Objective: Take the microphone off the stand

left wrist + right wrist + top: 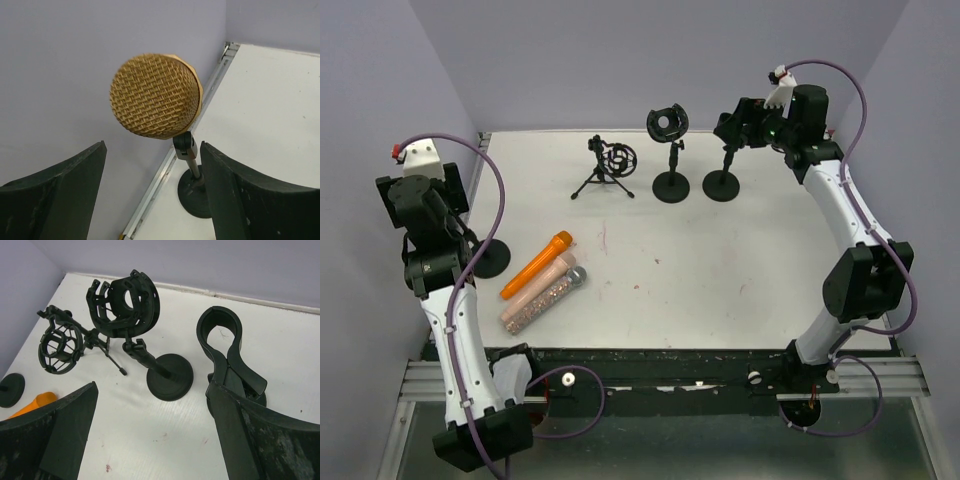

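A microphone (156, 96) with a gold mesh head sits in the clip of a black stand (192, 192) that has a round base, close to the left wall. In the top view only the stand's base (492, 258) shows; my left arm hides the microphone there. My left gripper (152, 150) is open, its fingers (75, 190) spread on either side just below the mesh head and not touching it. At the back right my right gripper (152, 390) hangs open and holds nothing, above the table beside an empty clamp stand (225, 350).
Three loose microphones lie left of centre: orange (536, 265), pink (533, 288) and glittery with a grey head (548, 297). Along the back stand a tripod with a shock mount (605, 170), a round-base shock mount stand (670, 160) and the clamp stand (723, 180).
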Robot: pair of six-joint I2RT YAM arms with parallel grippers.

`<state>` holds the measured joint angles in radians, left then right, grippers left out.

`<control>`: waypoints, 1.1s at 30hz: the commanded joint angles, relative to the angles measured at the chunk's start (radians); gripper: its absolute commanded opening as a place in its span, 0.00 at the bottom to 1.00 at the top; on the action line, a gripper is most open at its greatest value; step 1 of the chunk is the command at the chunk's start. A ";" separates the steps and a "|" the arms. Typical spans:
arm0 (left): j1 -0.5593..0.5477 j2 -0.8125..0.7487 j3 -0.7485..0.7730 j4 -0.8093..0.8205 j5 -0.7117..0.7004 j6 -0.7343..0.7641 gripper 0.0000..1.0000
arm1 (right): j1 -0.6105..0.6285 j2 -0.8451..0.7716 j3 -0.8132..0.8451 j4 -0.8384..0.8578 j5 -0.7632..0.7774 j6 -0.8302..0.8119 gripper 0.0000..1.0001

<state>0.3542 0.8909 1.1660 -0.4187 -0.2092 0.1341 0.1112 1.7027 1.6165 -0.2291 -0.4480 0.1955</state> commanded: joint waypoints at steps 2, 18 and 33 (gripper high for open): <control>0.008 0.013 -0.101 0.095 0.014 -0.001 0.78 | -0.002 0.018 0.045 0.013 -0.046 0.032 0.99; 0.006 0.172 -0.246 0.438 0.149 0.006 0.36 | -0.002 -0.028 0.008 -0.042 -0.057 0.013 0.97; -0.061 0.169 -0.267 0.600 0.572 -0.096 0.00 | -0.002 -0.068 -0.056 -0.010 -0.075 -0.016 0.97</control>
<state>0.3416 1.0660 0.8967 0.0338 0.1131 0.0963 0.1108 1.6470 1.5669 -0.2436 -0.4919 0.1989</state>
